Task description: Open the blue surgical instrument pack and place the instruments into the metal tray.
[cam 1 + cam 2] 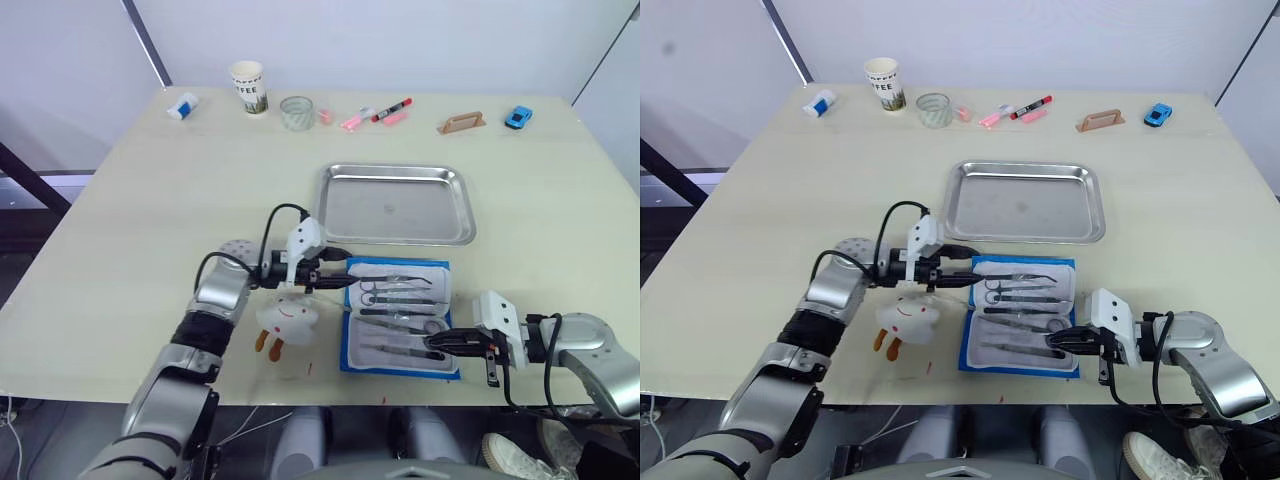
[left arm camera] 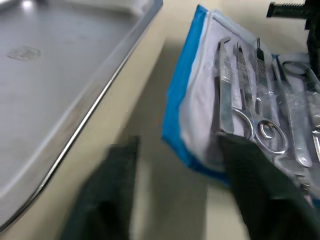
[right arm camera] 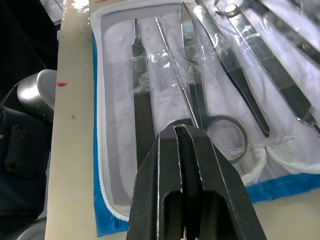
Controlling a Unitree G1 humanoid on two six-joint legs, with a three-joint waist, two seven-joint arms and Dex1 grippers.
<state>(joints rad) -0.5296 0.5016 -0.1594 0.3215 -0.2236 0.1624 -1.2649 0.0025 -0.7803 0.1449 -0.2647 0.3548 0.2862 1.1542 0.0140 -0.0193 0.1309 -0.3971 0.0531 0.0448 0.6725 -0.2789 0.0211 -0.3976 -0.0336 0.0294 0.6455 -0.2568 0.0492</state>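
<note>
Pack lies open before me, tray bare behind it.

The blue surgical instrument pack [image 1: 398, 316] is unfolded flat near the table's front edge, just in front of the metal tray [image 1: 396, 203], its whitish clear-pocket lining edged in blue facing up. The instruments [image 3: 200, 75], slim silver scissors, forceps and tweezers, lie side by side under the clear pockets. The tray holds nothing. My right gripper [image 3: 183, 131] is over the pack's right side, its fingers pressed together at a scissor ring; I cannot tell whether they pinch it. My left gripper [image 1: 338, 272] is spread at the pack's left rear corner, one finger [image 2: 260, 180] over the lining.
</note>
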